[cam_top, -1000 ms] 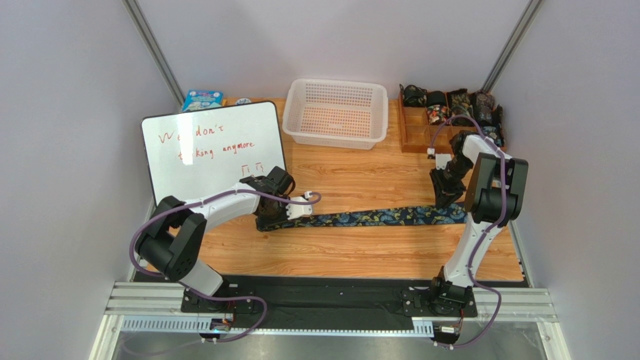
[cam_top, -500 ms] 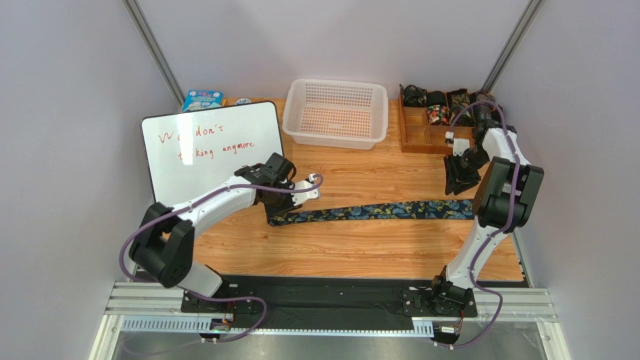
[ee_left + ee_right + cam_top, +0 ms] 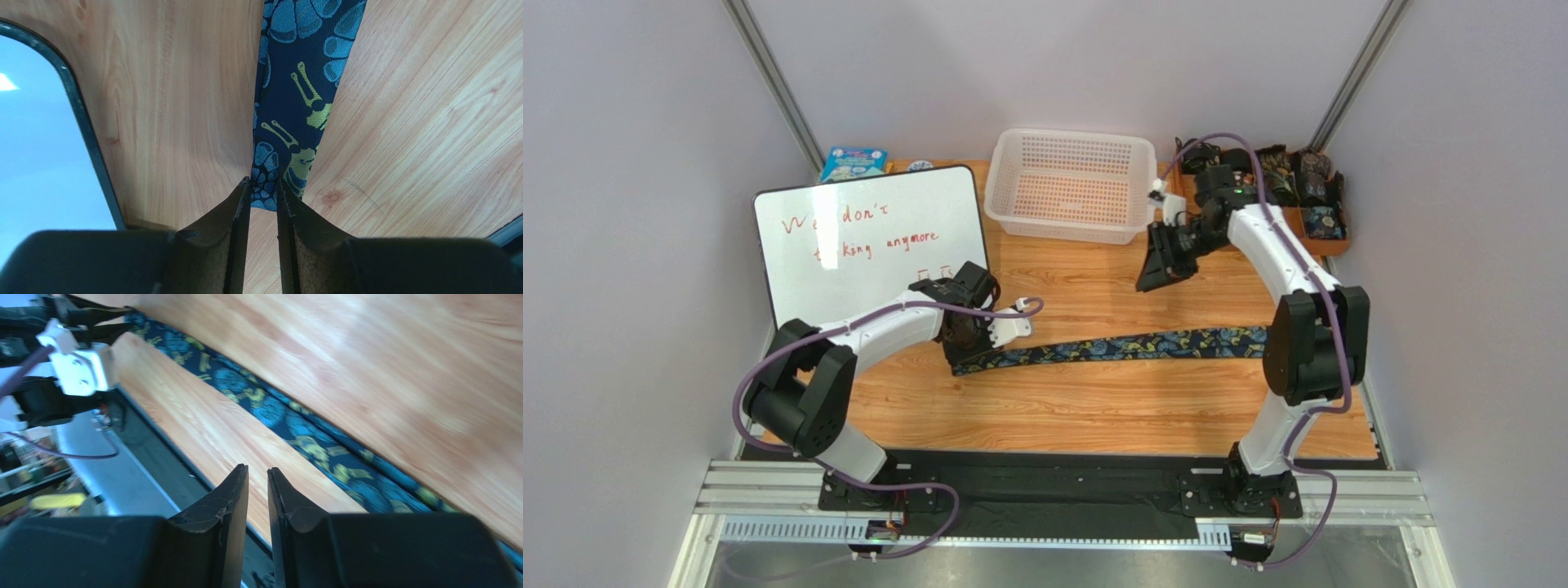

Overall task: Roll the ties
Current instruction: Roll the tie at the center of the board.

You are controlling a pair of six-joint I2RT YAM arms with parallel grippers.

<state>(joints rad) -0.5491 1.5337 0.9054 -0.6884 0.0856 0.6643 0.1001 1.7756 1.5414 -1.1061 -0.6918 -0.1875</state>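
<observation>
One tie (image 3: pixel 1136 347), black with teal-blue and yellowish paisley, lies stretched flat across the wooden table. My left gripper (image 3: pixel 965 352) sits low at its left end. In the left wrist view the jaws (image 3: pixel 264 184) are nearly closed, with the tie's narrow end (image 3: pixel 301 79) pinched at the fingertips. My right gripper (image 3: pixel 1158 272) hangs in the air in front of the basket, well apart from the tie. In the right wrist view its jaws (image 3: pixel 258 470) are slightly open and empty, and the tie (image 3: pixel 288 425) lies far below.
A white basket (image 3: pixel 1075 184) stands at the back centre. A wooden organizer (image 3: pixel 1210 227) holding several rolled ties is at the back right. A whiteboard (image 3: pixel 867 245) lies at the left, close to my left gripper. A blue box (image 3: pixel 852 162) sits behind it.
My right arm swung from the tie's right end up and left to the front of the basket. My left gripper shifted slightly with the tie's left end.
</observation>
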